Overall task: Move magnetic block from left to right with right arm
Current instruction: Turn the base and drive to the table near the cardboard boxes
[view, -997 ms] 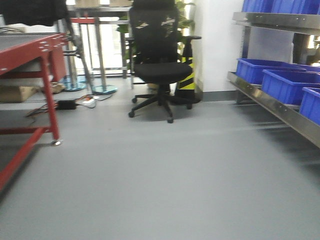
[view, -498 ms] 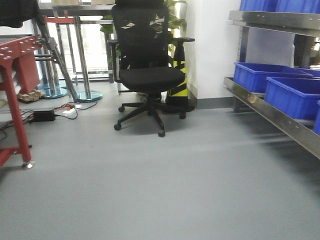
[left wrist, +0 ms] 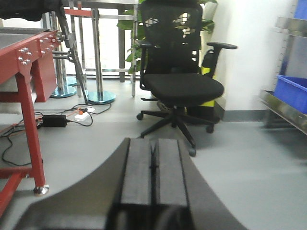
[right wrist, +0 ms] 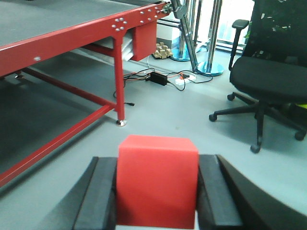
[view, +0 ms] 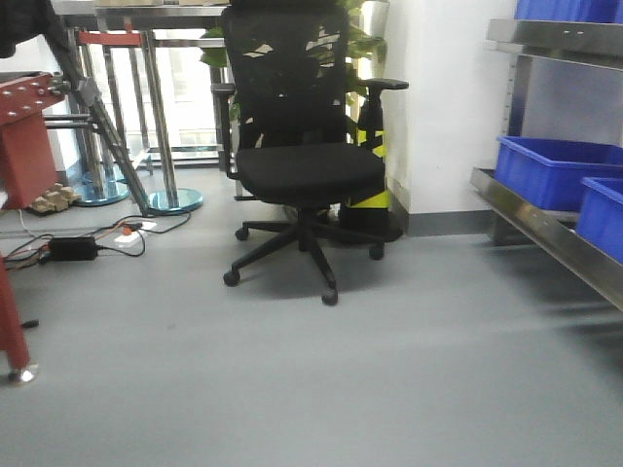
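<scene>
The magnetic block, a plain red cube, fills the bottom centre of the right wrist view. My right gripper is shut on it, one black finger pressed against each side, and carries it above the grey floor. In the left wrist view my left gripper is shut with its two pads together and nothing between them. Neither arm appears in the front view.
A black office chair stands ahead, with a yellow-black cone behind it. The red-framed table is to the left, its leg at the edge of the front view. Cables and a power brick lie on the floor. Steel shelving holds blue bins on the right.
The front view has advanced toward the chair, which looks larger. The red table has slid almost out at the left edge, and the blue bins have shifted right.
</scene>
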Robot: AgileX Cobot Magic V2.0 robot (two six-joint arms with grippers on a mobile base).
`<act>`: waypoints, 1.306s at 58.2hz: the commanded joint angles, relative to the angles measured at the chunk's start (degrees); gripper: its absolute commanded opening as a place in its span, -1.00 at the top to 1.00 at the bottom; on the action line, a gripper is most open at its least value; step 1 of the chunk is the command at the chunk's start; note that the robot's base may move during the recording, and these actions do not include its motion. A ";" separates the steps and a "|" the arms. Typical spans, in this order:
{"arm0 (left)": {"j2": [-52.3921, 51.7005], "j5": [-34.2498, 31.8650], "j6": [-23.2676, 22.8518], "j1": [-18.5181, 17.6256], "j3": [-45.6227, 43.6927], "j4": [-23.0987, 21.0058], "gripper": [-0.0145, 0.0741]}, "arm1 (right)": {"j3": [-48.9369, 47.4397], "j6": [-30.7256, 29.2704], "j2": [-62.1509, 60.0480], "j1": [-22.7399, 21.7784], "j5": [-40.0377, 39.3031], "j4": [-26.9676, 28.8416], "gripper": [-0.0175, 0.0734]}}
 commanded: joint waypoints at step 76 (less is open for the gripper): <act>-0.56 -4.75 -0.40 -0.15 0.46 -0.26 0.96 | -1.62 -0.66 0.34 -0.12 -5.27 -0.68 0.17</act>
